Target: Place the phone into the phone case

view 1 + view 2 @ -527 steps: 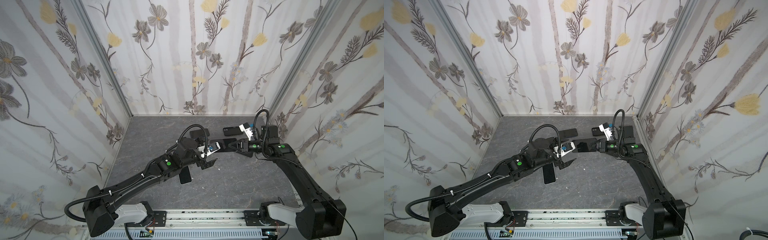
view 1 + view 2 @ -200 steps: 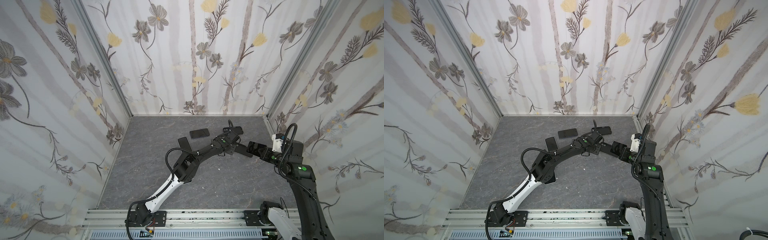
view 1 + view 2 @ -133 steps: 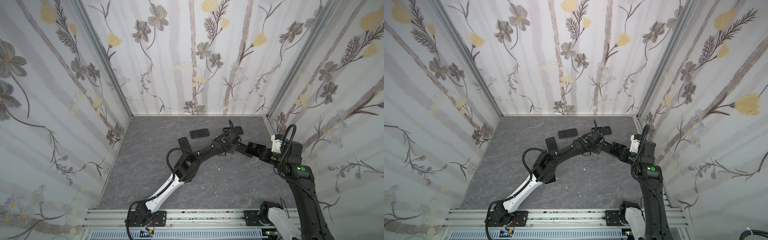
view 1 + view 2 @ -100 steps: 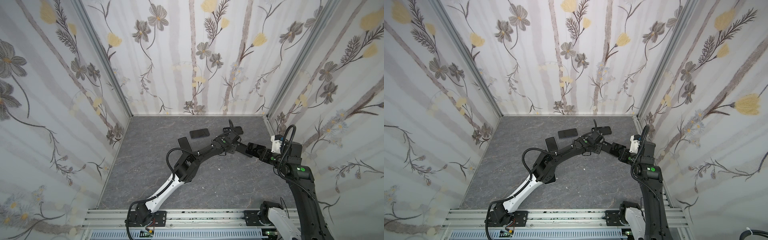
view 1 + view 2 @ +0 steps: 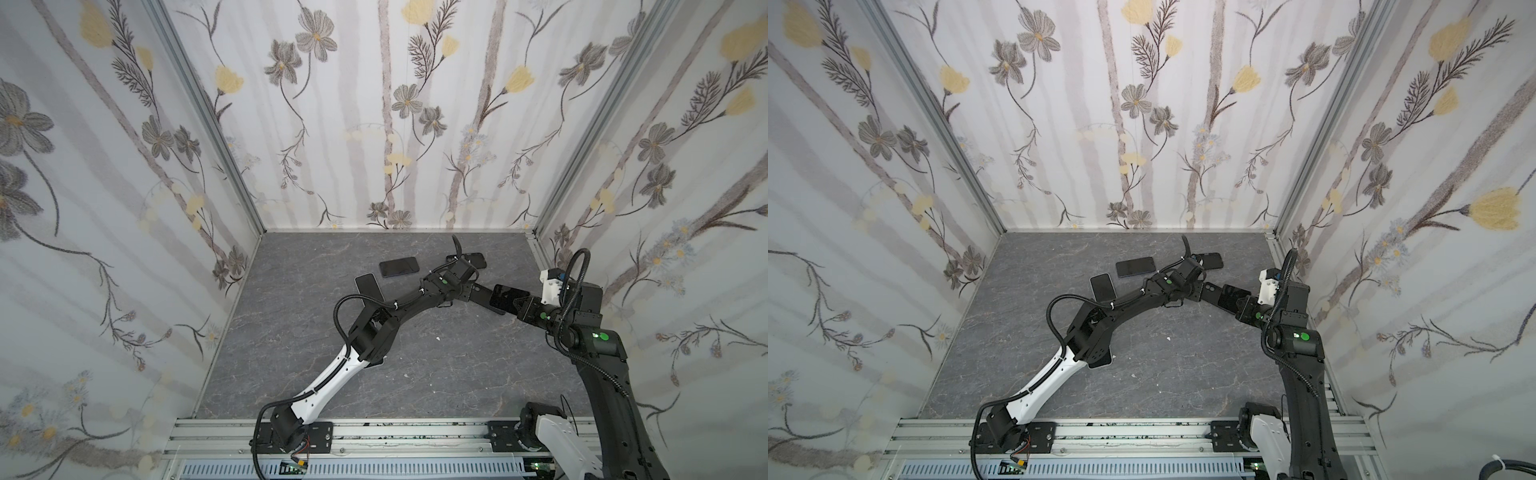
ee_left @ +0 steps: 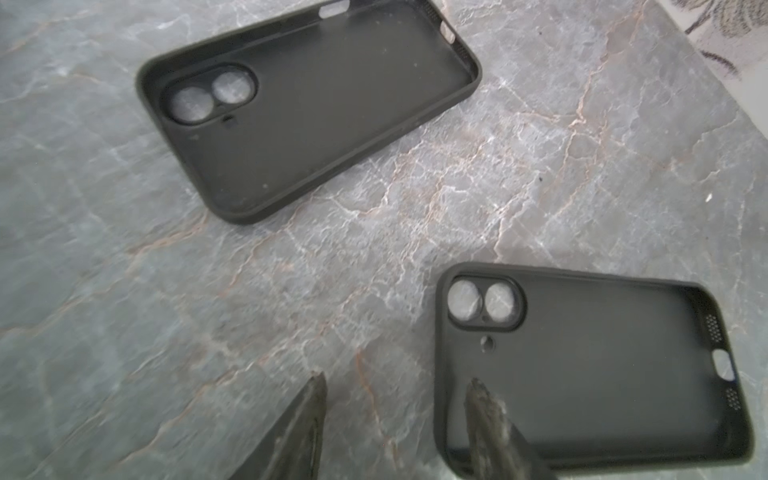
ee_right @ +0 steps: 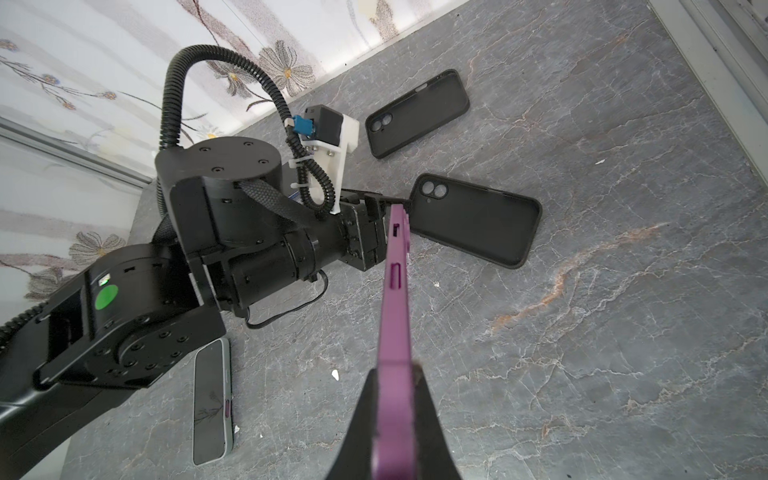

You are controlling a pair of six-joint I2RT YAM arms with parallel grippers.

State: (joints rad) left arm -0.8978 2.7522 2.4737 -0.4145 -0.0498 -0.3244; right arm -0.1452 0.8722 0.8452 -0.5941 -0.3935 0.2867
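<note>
The right gripper (image 7: 395, 370) is closed tight on one end of the purple phone (image 7: 397, 299), which the right wrist view shows edge-on, raised off the grey marble tabletop (image 5: 415, 365) and stretching away from the fingers. In both top views the phone (image 5: 505, 296) shows its dark face and sits at about 2 o'clock from the table's middle, with the right gripper (image 5: 520, 305) at its 4 o'clock end. The black phone case (image 5: 1212, 291) lies open side up on the table just beside the phone's free end, at its 10 o'clock; whether the two touch cannot be told. The left gripper (image 5: 468, 291) reaches in from 9 o'clock to the case's camera-cutout end. In the left wrist view its jaws stand apart, the left gripper (image 6: 397, 419) gripping nothing: one finger (image 6: 488, 415) overlaps the short rim of the case (image 6: 582, 365) beside the twin round cutouts, while its partner hangs over bare marble outside the case. A second black case (image 6: 307, 104), also hollow side up, lies apart from the first, at about 1 o'clock on the table and partly hidden behind the left arm (image 5: 476, 259). Two more phones lie flat farther over: a dark-screened phone (image 5: 398, 267) near 12 o'clock and another phone (image 5: 368, 286) at 11 o'clock, near each other but not touching.
</note>
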